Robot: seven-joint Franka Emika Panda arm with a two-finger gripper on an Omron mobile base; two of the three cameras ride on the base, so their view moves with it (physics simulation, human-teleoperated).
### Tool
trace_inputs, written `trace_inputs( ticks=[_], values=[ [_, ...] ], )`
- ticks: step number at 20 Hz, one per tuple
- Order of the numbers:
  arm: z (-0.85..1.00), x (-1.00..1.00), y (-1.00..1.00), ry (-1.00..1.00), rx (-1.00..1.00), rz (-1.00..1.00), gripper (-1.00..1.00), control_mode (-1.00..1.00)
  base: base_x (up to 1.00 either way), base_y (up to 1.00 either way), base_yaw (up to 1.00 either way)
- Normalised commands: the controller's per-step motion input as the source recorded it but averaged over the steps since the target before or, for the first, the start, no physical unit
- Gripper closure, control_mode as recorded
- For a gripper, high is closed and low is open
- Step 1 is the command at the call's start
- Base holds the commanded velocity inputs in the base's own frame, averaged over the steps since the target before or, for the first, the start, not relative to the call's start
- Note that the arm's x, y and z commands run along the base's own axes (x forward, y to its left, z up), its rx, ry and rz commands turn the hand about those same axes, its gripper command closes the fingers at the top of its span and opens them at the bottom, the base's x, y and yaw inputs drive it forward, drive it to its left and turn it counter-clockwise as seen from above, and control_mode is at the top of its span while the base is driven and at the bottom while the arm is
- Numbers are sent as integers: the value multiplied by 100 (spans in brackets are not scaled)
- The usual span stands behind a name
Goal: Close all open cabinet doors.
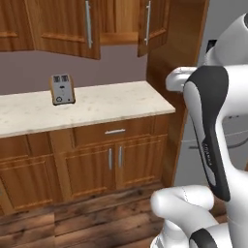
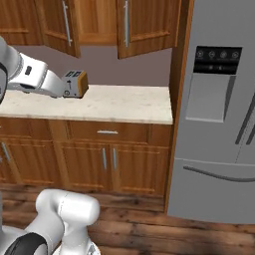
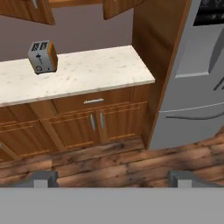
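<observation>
Two tall reddish-brown wooden cabinet doors [image 1: 68, 26] [image 1: 151, 24] hang ajar at 12 o'clock; jaws apart, far off. Swinging up carelessly risks clipping the silver toaster [image 1: 62, 89] on the speckled bench [image 1: 111, 104].

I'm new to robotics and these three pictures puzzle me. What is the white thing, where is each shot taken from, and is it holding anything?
The white jointed shape is a robot arm on a base that can drive, in a rendered kitchen. Two pictures come from cameras on that base, behind the arm to its left and right. The third looks along the gripper from the hand; its two dark finger tips rise at the bottom, spread apart, with nothing between them.

On the pale counter stands a toaster. Beside the counter is a grey fridge. Above the counter, two cabinet doors hang swung open, so the closing job is not yet done. The arm is well short of them.
</observation>
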Motion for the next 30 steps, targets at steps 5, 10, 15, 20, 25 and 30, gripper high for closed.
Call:
trace_inputs(
  ticks=[5,10,15,20,25,30],
  values=[
    [0,0,0,0,0,0,-100,100,56,40,4],
    [0,0,0,0,0,0,-100,100,47,2,11],
    [0,0,0,0,0,0,-100,100,39,0,11],
    [0,0,0,0,0,0,-100,100,53,-1,6],
    [0,0,0,0,0,0,-100,100,53,-24,-1],
    [0,0,0,0,0,0,-100,100,57,-31,-10]
  ],
)
